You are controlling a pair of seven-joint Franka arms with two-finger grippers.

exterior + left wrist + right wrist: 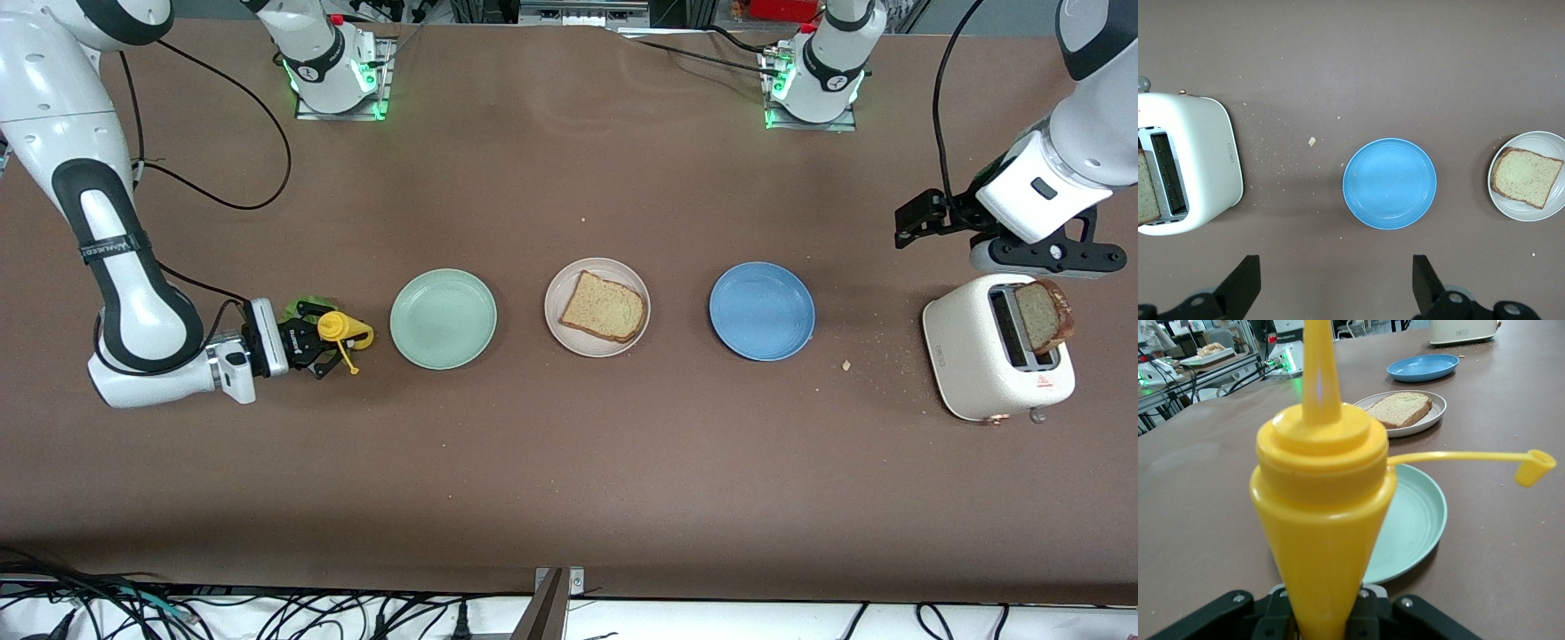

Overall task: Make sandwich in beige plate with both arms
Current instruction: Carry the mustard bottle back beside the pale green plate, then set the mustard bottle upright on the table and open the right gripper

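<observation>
A single tan bread slice (603, 307) lies on the beige plate (569, 276) at mid-table; no stacked sandwich shows. A second slice (1042, 316) stands up out of the slot of a white toaster (978, 356) at the left arm's end. My left gripper (916, 222) hangs open and holds nothing, over bare table beside the toaster; its fingers (1245, 280) stand wide apart. My right gripper (311, 342) is shut on a yellow squeeze bottle (342, 331) beside the mint-green plate (443, 318). The bottle's cap (1531, 463) is off and dangles on its strap.
A blue plate (762, 310) sits between the beige plate and the toaster. A green leafy thing (311, 307) lies partly hidden by the right gripper. Crumbs (846, 364) dot the table near the toaster. Cables run along the front edge.
</observation>
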